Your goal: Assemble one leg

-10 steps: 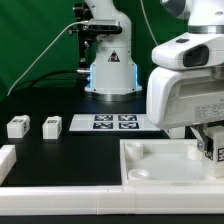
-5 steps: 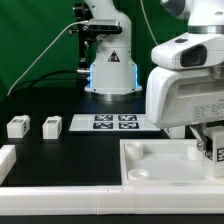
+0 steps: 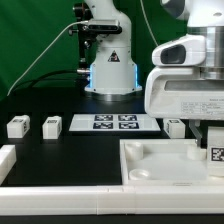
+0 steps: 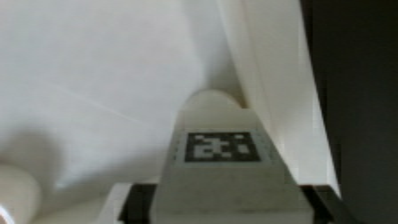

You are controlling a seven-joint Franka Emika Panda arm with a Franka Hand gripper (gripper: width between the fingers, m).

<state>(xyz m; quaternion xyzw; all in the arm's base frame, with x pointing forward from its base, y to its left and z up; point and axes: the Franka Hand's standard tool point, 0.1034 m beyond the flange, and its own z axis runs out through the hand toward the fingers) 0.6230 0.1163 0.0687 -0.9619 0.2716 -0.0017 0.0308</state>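
My gripper (image 3: 211, 146) is shut on a leg (image 3: 214, 154), a small white block with a black-and-white tag, held over the right end of the large white panel (image 3: 150, 172). In the wrist view the leg (image 4: 222, 150) sits between my dark fingers (image 4: 143, 205), my gripper (image 4: 226, 207) just above the panel's white surface (image 4: 107, 90) by its raised rim. Two more legs (image 3: 17, 126) (image 3: 51, 126) stand on the black table at the exterior view's left. Another leg (image 3: 175, 127) stands behind the panel, beside my arm.
The marker board (image 3: 114, 123) lies flat at the table's middle back. The robot's base (image 3: 108, 70) stands behind it. A white block (image 3: 5, 160) sits at the exterior view's left edge. The black table (image 3: 70, 155) shows left of the panel.
My gripper has turned in place with the leg still held. This uncovered the leg standing behind the panel.
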